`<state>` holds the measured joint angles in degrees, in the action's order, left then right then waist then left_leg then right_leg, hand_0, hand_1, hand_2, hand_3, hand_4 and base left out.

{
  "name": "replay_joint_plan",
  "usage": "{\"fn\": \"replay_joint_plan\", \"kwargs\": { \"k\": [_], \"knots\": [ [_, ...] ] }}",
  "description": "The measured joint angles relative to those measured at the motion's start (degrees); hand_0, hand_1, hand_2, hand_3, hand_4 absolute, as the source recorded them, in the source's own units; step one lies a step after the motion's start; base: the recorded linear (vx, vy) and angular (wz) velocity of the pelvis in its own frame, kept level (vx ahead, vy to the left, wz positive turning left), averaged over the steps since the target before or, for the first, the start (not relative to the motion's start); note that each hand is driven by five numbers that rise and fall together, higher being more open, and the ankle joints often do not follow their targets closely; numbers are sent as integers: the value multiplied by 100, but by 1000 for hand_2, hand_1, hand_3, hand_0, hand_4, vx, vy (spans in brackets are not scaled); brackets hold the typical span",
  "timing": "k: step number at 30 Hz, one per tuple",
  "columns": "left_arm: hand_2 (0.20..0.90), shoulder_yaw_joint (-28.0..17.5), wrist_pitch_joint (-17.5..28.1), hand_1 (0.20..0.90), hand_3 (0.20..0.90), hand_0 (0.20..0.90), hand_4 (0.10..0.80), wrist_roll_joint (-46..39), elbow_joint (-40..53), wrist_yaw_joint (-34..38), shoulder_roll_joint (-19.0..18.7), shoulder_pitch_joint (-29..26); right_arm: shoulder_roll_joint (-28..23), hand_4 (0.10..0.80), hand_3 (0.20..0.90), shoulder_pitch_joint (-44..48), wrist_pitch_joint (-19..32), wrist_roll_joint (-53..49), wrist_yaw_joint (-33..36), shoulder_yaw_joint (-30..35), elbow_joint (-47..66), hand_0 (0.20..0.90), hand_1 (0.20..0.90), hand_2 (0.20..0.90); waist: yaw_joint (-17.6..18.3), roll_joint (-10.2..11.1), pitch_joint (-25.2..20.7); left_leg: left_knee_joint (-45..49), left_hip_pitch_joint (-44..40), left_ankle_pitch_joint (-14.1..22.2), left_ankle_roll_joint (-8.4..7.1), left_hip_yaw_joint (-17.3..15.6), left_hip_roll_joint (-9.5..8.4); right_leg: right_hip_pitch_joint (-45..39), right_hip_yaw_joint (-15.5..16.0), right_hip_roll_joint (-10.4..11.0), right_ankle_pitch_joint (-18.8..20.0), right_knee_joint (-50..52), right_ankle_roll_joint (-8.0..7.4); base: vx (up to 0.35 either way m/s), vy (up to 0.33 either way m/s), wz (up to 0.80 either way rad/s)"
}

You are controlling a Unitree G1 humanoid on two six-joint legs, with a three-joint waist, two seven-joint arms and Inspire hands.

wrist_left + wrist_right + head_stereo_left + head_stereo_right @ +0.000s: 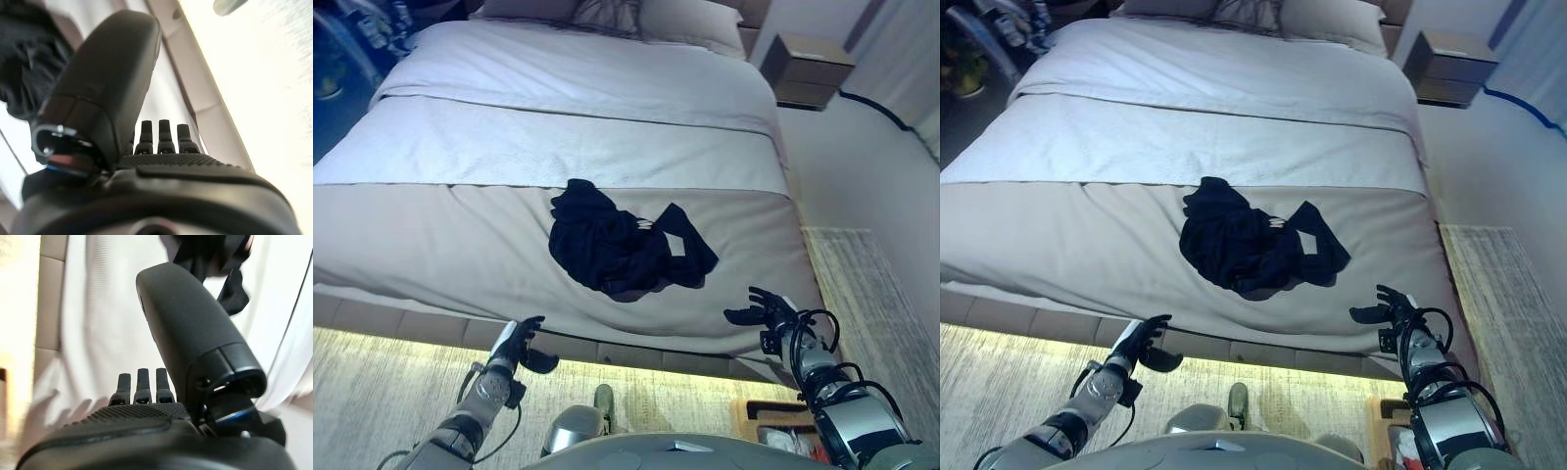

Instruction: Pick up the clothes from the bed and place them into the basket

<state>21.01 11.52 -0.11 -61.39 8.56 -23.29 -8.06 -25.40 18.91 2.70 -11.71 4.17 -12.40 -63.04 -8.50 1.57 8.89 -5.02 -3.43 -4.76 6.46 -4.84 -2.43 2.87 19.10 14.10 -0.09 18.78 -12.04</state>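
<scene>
A heap of black clothes point(619, 245) lies on the grey bed cover near the foot of the bed point(460, 245); it also shows in the right eye view point(1253, 245). My left hand point(517, 345) is open and empty below the bed's front edge, left of the clothes. My right hand point(766, 311) is open and empty over the bed's front right corner, right of the clothes. The clothes show past the thumb in the left wrist view point(24, 63) and in the right wrist view point(215, 254). A corner of the basket point(773, 426) shows on the floor at the lower right.
Pillows point(607, 12) lie at the head of the bed. A wooden nightstand point(813, 67) stands at the far right by the wall. A pale rug point(871, 294) covers the floor right of the bed and in front of it.
</scene>
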Motion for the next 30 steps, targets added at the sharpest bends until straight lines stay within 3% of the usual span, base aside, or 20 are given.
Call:
{"fn": "replay_joint_plan", "kwargs": {
  "k": [2,4,6,7,8,10,13,17,19,25,30],
  "knots": [
    [900,-3,-21,900,900,900,800,1,-33,76,5,109,-187,800,900,-12,82,313,44,-389,46,900,900,900,112,96,-24,-1,9,18,-126,485,-69,166,-259,-321,34,-1064,1,60,-309,105],
    [900,1,-3,900,900,900,800,4,-80,134,-66,166,-299,800,900,6,112,727,114,-679,13,900,900,900,181,329,-17,1,169,-2,-188,926,-118,386,-472,-462,96,-1593,87,41,-191,119],
    [900,-31,-14,900,900,900,800,0,-133,159,-212,178,-292,800,900,14,113,929,160,-815,-8,900,900,900,229,645,-12,8,309,-36,-216,1152,-182,479,-641,-504,365,-1850,397,156,-156,102],
    [900,-94,-18,900,900,900,800,-4,-147,216,-302,350,-264,800,900,39,119,1066,160,-867,-7,900,900,900,105,854,-7,40,322,-7,-265,1215,-247,433,-700,-479,599,-1894,441,236,-186,59],
    [900,-315,-29,900,900,900,800,-3,-288,265,-342,481,-243,800,900,102,166,1312,203,-920,0,900,900,900,-36,1057,36,261,362,164,-508,1244,-281,222,-732,-492,821,-2067,545,170,-124,22],
    [900,-415,-45,900,900,900,800,7,-428,280,-339,778,-266,800,900,310,272,1657,314,-1017,73,900,900,900,-113,985,111,715,554,453,-711,1195,-110,70,-639,-652,898,-2173,615,127,-132,21],
    [900,-540,-33,900,900,900,800,8,-478,240,-337,983,-295,800,900,706,307,2338,565,-1192,132,900,900,900,-343,976,223,920,722,604,-817,1251,53,19,-536,-845,895,-2342,618,36,-151,14],
    [900,-555,0,900,900,900,800,7,-296,201,-350,888,-373,800,900,1283,329,2967,853,-1575,283,900,900,900,-516,997,565,1066,953,663,-919,1323,146,82,-374,-933,785,-2390,741,18,-136,25],
    [900,-556,59,900,900,900,800,5,-23,125,-378,739,-372,800,900,1641,297,3171,959,-1740,403,900,900,900,-677,992,810,1203,1204,666,-947,1290,255,175,-225,-999,734,-2387,705,29,-162,34],
    [900,-541,235,900,900,900,800,-13,456,90,-437,331,-372,800,900,2406,103,3449,1160,-1944,403,900,900,900,-1062,910,1432,1624,1707,591,-1151,1545,302,398,59,-1085,750,-2328,733,37,-119,23],
    [900,-530,268,900,900,900,800,-105,610,98,-468,105,-415,800,900,3164,-238,3537,1271,-2014,-136,900,900,900,-1357,542,1852,1977,2131,591,-1237,1797,249,797,274,-1056,571,-1839,977,50,-95,21]
  ]
}}
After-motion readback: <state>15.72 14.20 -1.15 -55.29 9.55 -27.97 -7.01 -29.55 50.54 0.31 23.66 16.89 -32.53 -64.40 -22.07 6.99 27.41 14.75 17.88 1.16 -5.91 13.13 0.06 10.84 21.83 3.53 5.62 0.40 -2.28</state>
